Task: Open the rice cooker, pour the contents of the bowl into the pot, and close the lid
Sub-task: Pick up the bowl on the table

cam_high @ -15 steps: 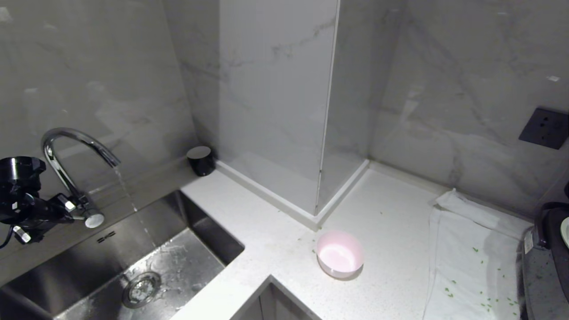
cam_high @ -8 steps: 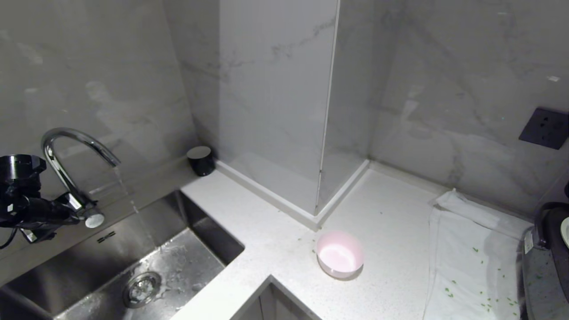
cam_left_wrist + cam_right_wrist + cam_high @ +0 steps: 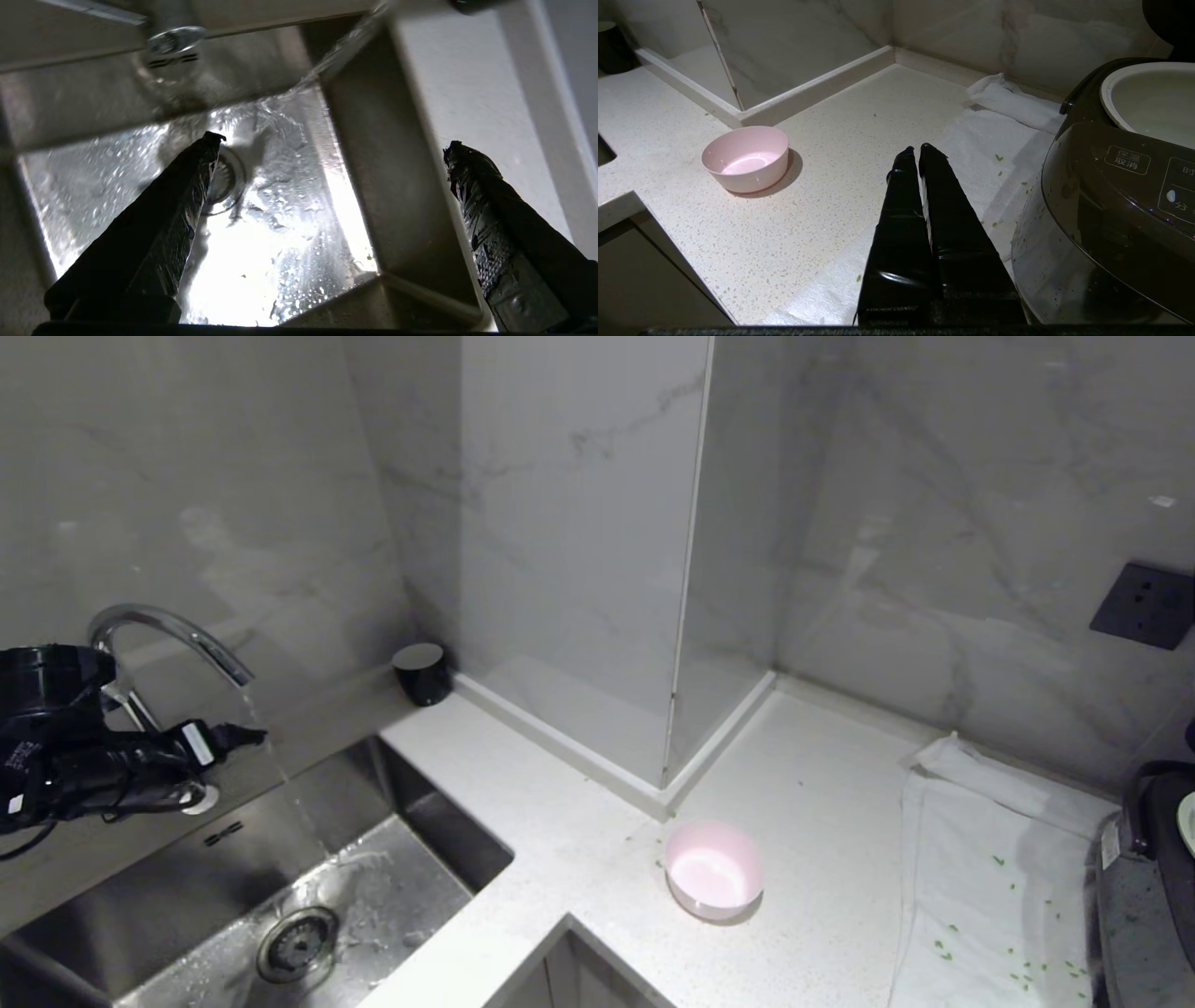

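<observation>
hanging over the sink (image 3: 187, 887) by the tap (image 3: 159, 635), the left tool (image 3: 331, 144) has its fingers spread wide with nothing between them, water running down into the basin underneath. right tool (image 3: 914, 148) sits parked over the worktop (image 3: 859, 140) with fingers pressed together, empty. pink bowl (image 3: 714, 870) stands upright on the worktop, looks emptied out. rice cooker (image 3: 1111, 196) is over at the right edge, on a white cloth (image 3: 990, 887), its pale pot (image 3: 1153, 98) uncovered. green bits (image 3: 943, 952) scattered on the cloth.
</observation>
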`<state>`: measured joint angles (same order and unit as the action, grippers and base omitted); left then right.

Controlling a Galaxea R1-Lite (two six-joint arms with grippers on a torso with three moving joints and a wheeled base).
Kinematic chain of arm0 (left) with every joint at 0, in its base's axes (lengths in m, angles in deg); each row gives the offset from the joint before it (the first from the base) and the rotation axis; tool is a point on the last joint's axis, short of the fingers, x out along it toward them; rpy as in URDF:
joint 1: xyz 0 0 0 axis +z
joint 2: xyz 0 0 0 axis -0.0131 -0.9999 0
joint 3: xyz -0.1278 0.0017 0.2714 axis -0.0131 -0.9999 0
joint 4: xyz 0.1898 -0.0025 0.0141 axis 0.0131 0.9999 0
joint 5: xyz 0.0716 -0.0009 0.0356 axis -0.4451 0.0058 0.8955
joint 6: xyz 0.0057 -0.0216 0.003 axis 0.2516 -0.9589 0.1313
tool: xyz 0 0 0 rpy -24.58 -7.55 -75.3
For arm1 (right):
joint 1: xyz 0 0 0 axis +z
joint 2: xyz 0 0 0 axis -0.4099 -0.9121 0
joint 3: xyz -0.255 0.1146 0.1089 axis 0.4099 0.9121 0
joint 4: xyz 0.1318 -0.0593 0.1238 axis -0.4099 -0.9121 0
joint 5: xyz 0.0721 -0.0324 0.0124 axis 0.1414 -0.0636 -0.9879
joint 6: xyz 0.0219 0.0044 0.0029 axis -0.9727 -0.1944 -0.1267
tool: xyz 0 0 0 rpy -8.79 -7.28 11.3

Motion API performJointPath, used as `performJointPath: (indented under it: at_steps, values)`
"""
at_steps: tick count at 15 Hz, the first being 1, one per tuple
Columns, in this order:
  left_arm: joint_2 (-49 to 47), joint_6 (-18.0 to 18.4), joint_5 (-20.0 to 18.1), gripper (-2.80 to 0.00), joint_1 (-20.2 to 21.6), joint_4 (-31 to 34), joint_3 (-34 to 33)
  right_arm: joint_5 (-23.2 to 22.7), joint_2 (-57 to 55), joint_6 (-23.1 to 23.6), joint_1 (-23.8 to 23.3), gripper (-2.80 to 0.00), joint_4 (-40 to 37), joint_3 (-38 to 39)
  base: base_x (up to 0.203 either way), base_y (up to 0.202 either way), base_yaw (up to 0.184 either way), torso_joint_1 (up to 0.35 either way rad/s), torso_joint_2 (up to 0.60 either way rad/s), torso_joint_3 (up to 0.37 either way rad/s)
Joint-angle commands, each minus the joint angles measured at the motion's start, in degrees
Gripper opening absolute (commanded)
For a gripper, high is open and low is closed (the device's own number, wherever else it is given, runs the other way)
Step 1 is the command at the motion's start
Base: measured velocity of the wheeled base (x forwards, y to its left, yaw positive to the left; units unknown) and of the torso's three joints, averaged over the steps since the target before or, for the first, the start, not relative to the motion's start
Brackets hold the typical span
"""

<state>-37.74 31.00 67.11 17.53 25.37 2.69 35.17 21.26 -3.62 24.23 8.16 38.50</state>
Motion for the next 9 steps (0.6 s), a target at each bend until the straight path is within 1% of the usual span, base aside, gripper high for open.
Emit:
performJointPath:
  at_steps: [1,4,5,7,9]
  values:
    - [6.2,0.3,-0.6,0.00,-3.6,-2.4,-4.0,0.0,0.0,0.0,0.0,-2.80,0.0,0.1,0.000,0.000,0.000,0.000,0.00,0.000]
    - [13.9,1.4,-6.3,0.00,-5.7,-2.9,-8.3,0.0,0.0,0.0,0.0,-2.80,0.0,0.1,0.000,0.000,0.000,0.000,0.00,0.000]
    - [16.1,1.7,-7.4,0.00,-6.6,-3.0,-10.0,0.0,0.0,0.0,0.0,-2.80,0.0,0.1,0.000,0.000,0.000,0.000,0.00,0.000]
    - [20.0,2.0,-8.1,0.00,-8.6,-3.0,-12.9,0.0,0.0,0.0,0.0,-2.80,0.0,0.1,0.000,0.000,0.000,0.000,0.00,0.000]
    - [24.1,4.1,-8.1,0.00,-9.7,-3.1,-16.2,0.0,0.0,0.0,0.0,-2.80,0.0,0.1,0.000,0.000,0.000,0.000,0.00,0.000]
